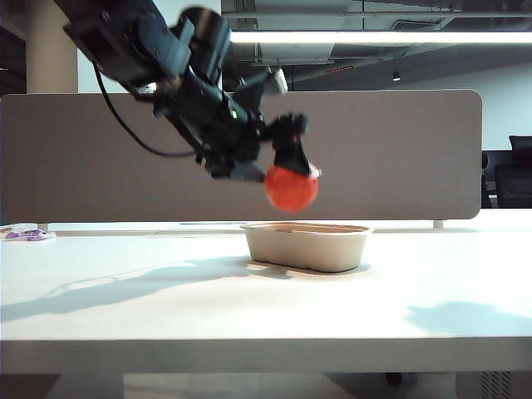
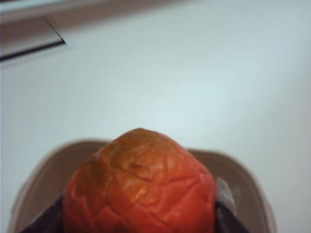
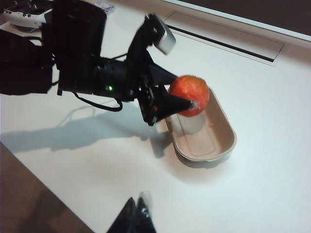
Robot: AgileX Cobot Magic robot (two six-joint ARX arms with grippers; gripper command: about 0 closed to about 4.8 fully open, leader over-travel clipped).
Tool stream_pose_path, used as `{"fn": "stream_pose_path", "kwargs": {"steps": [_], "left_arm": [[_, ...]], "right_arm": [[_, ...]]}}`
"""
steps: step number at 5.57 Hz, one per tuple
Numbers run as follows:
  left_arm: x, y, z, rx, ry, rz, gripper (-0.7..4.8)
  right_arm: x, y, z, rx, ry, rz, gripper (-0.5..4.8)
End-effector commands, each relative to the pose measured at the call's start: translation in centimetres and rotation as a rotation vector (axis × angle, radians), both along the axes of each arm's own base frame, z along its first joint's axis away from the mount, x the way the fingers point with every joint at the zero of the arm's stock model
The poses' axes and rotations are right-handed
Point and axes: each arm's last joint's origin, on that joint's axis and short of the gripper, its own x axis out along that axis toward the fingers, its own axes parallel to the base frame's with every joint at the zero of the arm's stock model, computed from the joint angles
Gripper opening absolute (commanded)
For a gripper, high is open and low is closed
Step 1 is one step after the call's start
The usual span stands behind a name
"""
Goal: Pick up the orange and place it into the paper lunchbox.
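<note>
The orange (image 1: 291, 189) is a red-orange, wrinkled, glossy ball hanging in the air above the paper lunchbox (image 1: 307, 246), a shallow beige tray on the white table. My left gripper (image 1: 293, 174) is opening around the orange, one dark finger on each side of it. In the left wrist view the orange (image 2: 139, 187) fills the foreground and the lunchbox rim (image 2: 245, 179) curves behind it. The right wrist view shows the orange (image 3: 190, 94) over the far end of the lunchbox (image 3: 221, 145). My right gripper (image 3: 137, 203) is shut and empty, held above the table away from the tray.
A grey partition (image 1: 399, 158) stands along the table's back edge. A white object with purple marks (image 1: 27, 235) lies at the far left. A cable slot (image 3: 228, 41) runs in the table behind the lunchbox. The left arm (image 3: 73, 63) stretches across toward the tray.
</note>
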Motion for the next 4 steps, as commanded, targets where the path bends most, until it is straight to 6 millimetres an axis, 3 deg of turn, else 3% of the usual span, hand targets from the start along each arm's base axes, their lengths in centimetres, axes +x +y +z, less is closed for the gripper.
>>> {"fn": "stream_pose_path", "kwargs": {"steps": [1, 2, 4], "left_arm": [[0.2, -0.76, -1.17, -0.004, 0.006, -0.034, 3.54], [0.21, -0.77, -1.14, -0.004, 0.004, -0.033, 4.04], [0.26, -0.72, -1.11, -0.004, 0.003, -0.032, 4.09]], "right_arm": [[-0.15, -0.04, 0.21, 0.007, -0.011, 0.0, -0.01], [-0.15, -0.04, 0.21, 0.007, -0.011, 0.0, -0.01], [-0.14, -0.04, 0.2, 0.006, -0.011, 0.0, -0.01]]}}
